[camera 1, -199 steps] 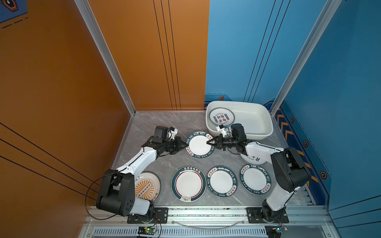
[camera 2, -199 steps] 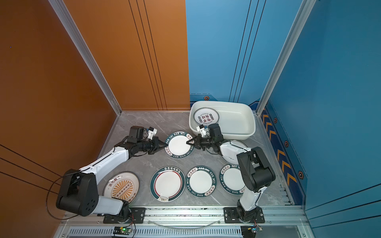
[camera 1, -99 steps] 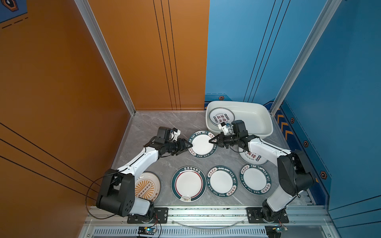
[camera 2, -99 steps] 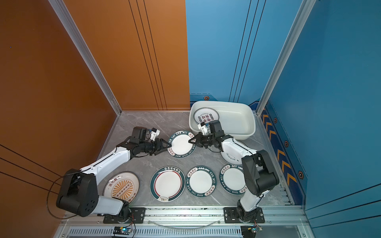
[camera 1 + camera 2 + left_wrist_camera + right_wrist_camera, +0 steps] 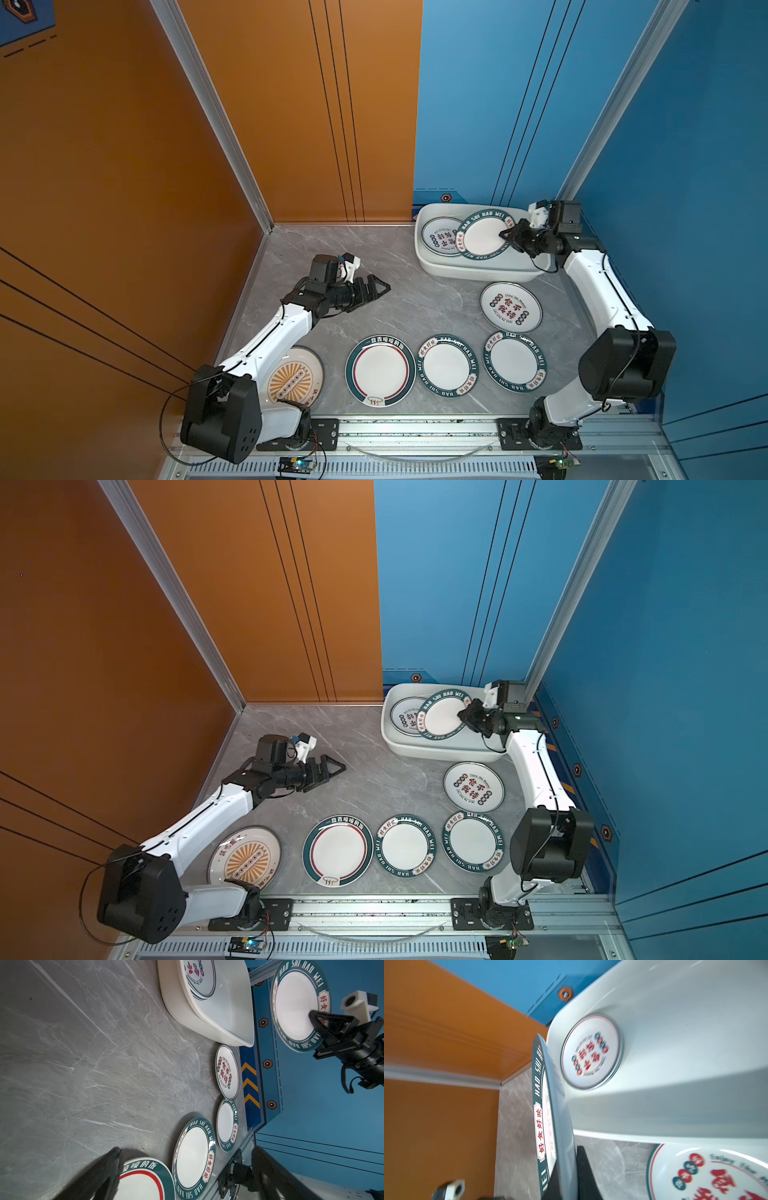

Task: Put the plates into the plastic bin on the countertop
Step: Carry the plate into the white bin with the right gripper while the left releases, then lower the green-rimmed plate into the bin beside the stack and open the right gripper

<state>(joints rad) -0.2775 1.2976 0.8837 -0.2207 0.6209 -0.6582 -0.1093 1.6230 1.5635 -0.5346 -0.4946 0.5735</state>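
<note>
My right gripper point(image 5: 509, 237) point(image 5: 464, 717) is shut on the rim of a green-rimmed plate point(image 5: 484, 232) point(image 5: 442, 716), held tilted over the plastic bin point(image 5: 478, 272) point(image 5: 436, 752). In the right wrist view my fingers point(image 5: 583, 1167) pinch that plate point(image 5: 550, 1105) edge-on. A red-character plate point(image 5: 440, 239) point(image 5: 591, 1051) lies in the bin's left end. My left gripper point(image 5: 380, 289) point(image 5: 336, 767) point(image 5: 187, 1150) stands open and empty low over the countertop point(image 5: 415, 299), left of centre. The left wrist view shows the held plate point(image 5: 295, 1003) in the air.
Several plates lie on the countertop: a red-character one point(image 5: 510, 307) in front of the bin, two green-rimmed ones point(image 5: 514, 361) point(image 5: 448, 365), a larger red-ringed one point(image 5: 380, 370), and a sunburst one point(image 5: 293, 380) partly under my left arm. Walls close in on three sides.
My left gripper let go of the green-rimmed plate and opened wide. My right gripper carried that plate from the countertop's middle up over the bin.
</note>
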